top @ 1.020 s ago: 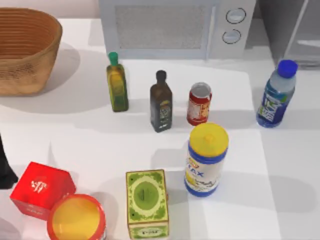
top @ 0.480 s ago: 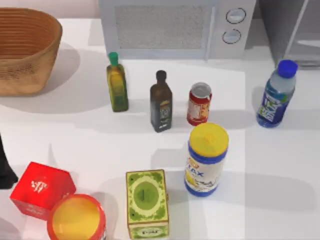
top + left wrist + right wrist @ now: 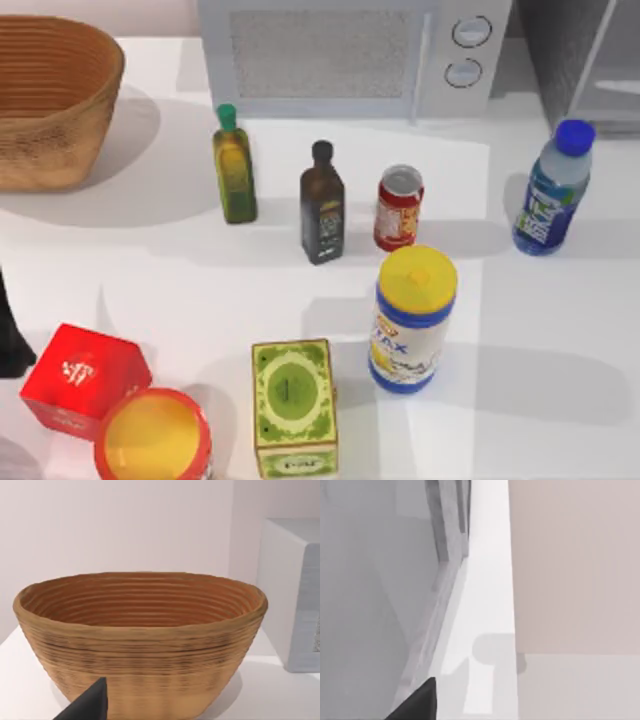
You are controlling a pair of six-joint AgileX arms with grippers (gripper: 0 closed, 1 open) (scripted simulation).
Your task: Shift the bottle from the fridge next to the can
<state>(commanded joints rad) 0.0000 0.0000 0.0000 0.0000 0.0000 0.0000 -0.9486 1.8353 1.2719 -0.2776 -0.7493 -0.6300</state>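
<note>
The clear bottle [image 3: 550,190] with a blue cap stands upright on the table at the right, just in front of the grey fridge [image 3: 585,50]. The red can [image 3: 398,207] stands upright near the middle, well to the bottle's left and apart from it. A dark bit of my left arm [image 3: 8,335] sits parked at the table's left edge, and a dark part of my left gripper [image 3: 85,707] faces the wicker basket. A dark part of my right gripper [image 3: 417,702] hangs beside the fridge [image 3: 380,580] wall.
Left of the can stand a dark glass bottle [image 3: 322,203] and an olive oil bottle [image 3: 234,165]. A blue-white canister [image 3: 412,318] is in front of the can. The microwave [image 3: 350,55], basket [image 3: 50,100], green box [image 3: 293,405], red box [image 3: 85,380] and red tub [image 3: 152,435] ring the table.
No object has moved. Only the edge of the shade on the table's right part has drifted to the left.
</note>
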